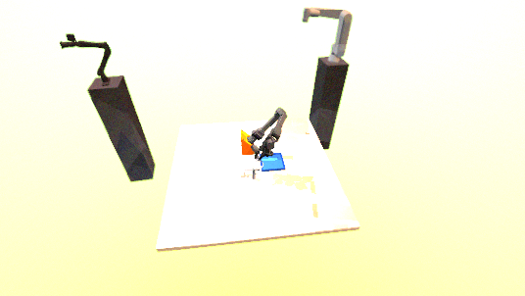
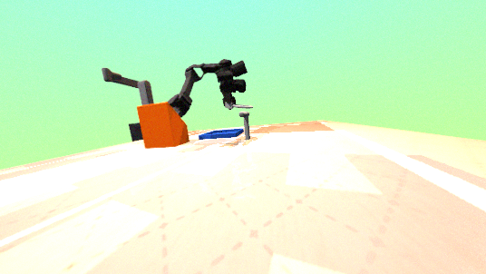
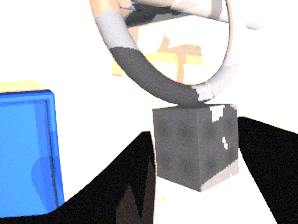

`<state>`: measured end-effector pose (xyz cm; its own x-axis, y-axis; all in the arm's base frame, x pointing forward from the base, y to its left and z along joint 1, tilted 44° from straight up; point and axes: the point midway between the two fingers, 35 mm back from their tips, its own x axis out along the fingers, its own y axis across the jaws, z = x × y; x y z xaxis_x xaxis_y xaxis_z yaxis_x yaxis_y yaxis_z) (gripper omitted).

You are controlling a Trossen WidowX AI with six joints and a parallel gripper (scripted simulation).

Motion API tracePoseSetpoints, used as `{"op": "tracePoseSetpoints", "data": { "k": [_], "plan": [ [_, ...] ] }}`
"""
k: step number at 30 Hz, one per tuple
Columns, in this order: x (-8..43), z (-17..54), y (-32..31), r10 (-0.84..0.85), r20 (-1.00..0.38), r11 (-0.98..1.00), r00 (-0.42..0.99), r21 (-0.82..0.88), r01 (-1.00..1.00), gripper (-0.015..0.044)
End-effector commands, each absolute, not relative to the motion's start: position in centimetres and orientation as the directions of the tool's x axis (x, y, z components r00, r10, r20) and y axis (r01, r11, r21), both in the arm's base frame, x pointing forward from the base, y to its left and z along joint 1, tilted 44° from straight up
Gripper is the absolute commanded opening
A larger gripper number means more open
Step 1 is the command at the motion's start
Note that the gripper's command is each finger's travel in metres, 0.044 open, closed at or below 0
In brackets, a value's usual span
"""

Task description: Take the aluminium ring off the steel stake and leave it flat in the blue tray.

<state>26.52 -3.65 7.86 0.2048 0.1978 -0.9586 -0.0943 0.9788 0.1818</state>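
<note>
We have the gripper (image 1: 258, 156) (image 2: 229, 105) (image 3: 193, 132) partly open, its two black fingers closed on the ring's grey, block-like tab (image 3: 177, 142), right of centre in the lower half of the wrist view. The ring (image 2: 243, 107) (image 3: 142, 74) rises from the tab towards the top edge of that view; in the exterior view we see it held nearly level, off the stake and just above its cross-bar (image 2: 244, 114), apart from it.

Below, the stake (image 1: 254, 174) (image 2: 247, 128) stands upright near the middle of the exterior frame. We find the blue tray (image 1: 272, 162) (image 2: 221, 133) (image 3: 22, 155) at the left edge of the wrist view and left of the stake in the exterior view; the ring is not in it.

Farther out, our dark arm (image 1: 279, 117) (image 2: 186, 86) bends over from beside an orange block (image 1: 247, 147) (image 2: 156, 126), left of the tray. In the top view, two dark pillars, one at left (image 1: 122, 129) and one at upper right (image 1: 329, 95), each carry another arm beyond the pale table top (image 1: 211, 211).
</note>
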Motion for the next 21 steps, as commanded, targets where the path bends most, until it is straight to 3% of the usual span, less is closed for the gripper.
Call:
{"op": "tracePoseSetpoints", "data": {
  "k": [1, 21],
  "plan": [
    [26.6, 8.7, -3.7, 0.159, -0.966, 0.987, 0.204, 0.153, -0.047, 0.0000],
    [25.5, 10.8, -3.0, 0.018, -0.989, 0.986, 0.148, 0.042, 0.159, 0.0000]
  ]
}}
